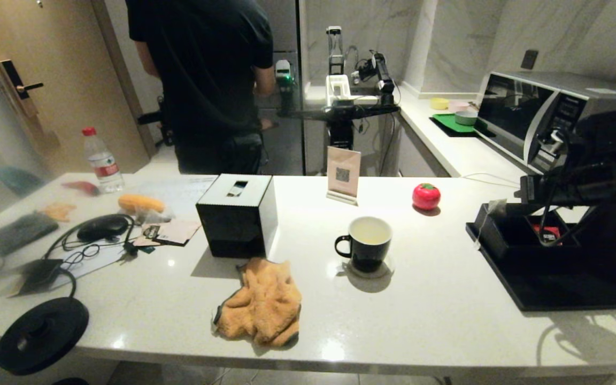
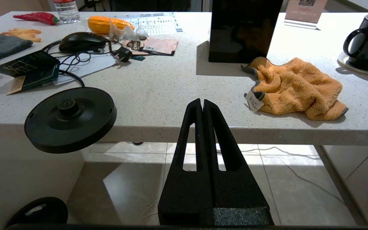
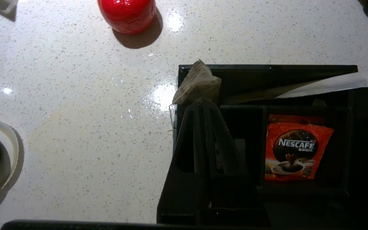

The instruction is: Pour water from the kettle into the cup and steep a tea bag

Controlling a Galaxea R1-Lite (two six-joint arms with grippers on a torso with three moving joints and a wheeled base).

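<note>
Your right gripper (image 3: 202, 105) hangs, fingers pressed together on nothing, just over the tea bag (image 3: 197, 83) propped on the black tray's (image 3: 267, 68) corner for easy pinching, while the cup (image 1: 366, 243) waits mid-tabletop and the closed left gripper (image 2: 202, 103) idles in front of the near edge.

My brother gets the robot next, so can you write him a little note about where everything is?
Left end effector: shut, empty, parked in front of the counter edge.
Right end effector: shut, empty, above the black tray, beside the tea bag.
Cup: on its coaster mid-counter, pale water inside.
Kettle: not in sight; only its round base is on the counter.
Done: pouring, apparently.
Left: grab tea bag, steep it in cup.
</note>
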